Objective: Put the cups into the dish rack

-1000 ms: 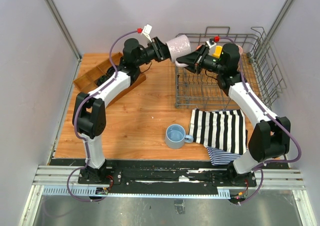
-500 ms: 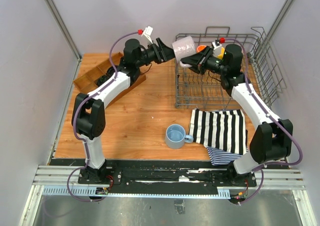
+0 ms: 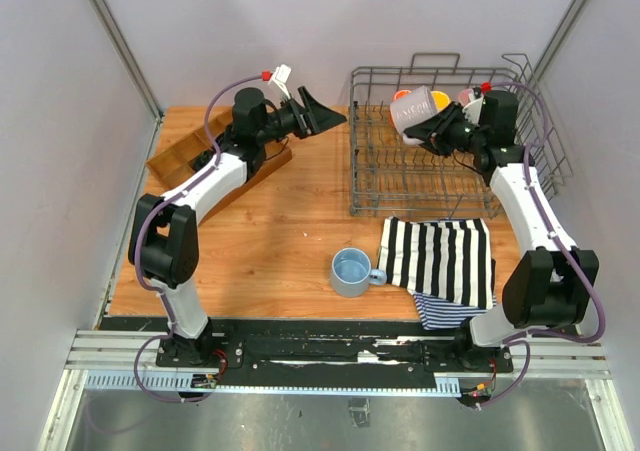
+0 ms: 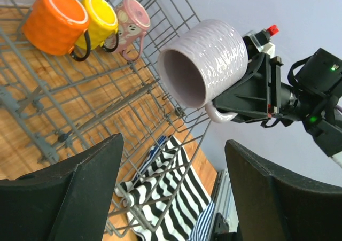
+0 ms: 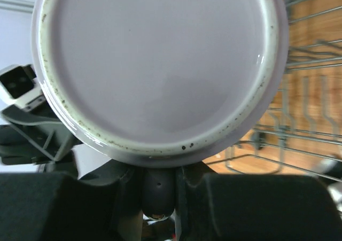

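The rack [image 3: 395,176] stands at the back right of the counter [image 3: 270,231]. The left claw [image 3: 322,111] gapes wide and empty just left of it. The right claw [image 3: 432,129] is pinched on the handle of the grey mug [image 3: 413,111], holding it on its side above the tines. 3 more sit side by side at the rack's far side: orange mug [image 4: 56,21], yellow mug [image 4: 101,17] and pink mug [image 4: 132,21]. The blue mug [image 3: 351,271] stands on the counter, well apart.

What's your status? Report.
Left claw open, empty. Right claw shut on grey mug handle, over dish rack. On table: light blue mug.
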